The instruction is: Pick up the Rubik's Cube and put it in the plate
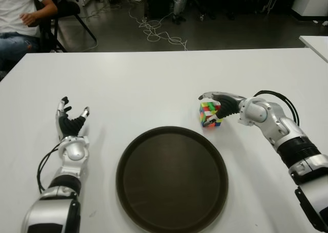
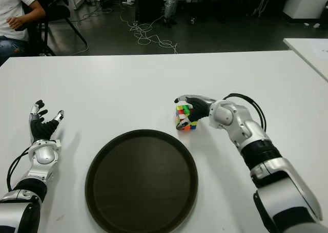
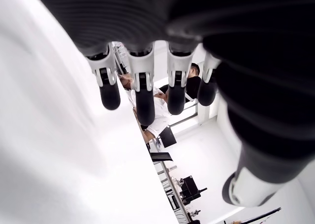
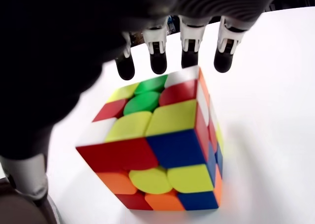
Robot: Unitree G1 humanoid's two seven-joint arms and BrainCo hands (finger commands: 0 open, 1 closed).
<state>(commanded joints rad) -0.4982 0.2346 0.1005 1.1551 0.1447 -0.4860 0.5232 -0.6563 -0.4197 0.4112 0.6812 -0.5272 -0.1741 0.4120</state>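
A white table (image 1: 154, 79) fills the foreground of a workroom with a dark floor; loose cables (image 1: 159, 33) lie on that floor beyond the far edge, and a seated person (image 1: 20, 13) in a white shirt appears at the 11 o'clock corner of the eye views. A round dark plate (image 1: 171, 179) sits at the near centre of the table, with nothing in it. The cube (image 1: 210, 113), its faces a mix of red, green, yellow, blue, orange and white stickers, stands on the table just beyond the plate's rim, at about 1 o'clock from the plate's centre. It appears slightly tilted, though whether one edge is lifted cannot be told. The right hand (image 1: 221, 106) reaches in from the 3 o'clock side and lies over the cube's top. In the right wrist view the fingers (image 4: 158, 61) extend straight past the cube's far upper edge, their tips beyond it, and the thumb (image 4: 27, 177) shows low beside the near corner, apart from the cube; the hand is spread around the cube, and no closed grip shows. The left hand (image 1: 70, 123) shows at about 9 o'clock from the plate, well apart from it, fingers (image 3: 144, 93) extended and slightly parted, holding nothing.
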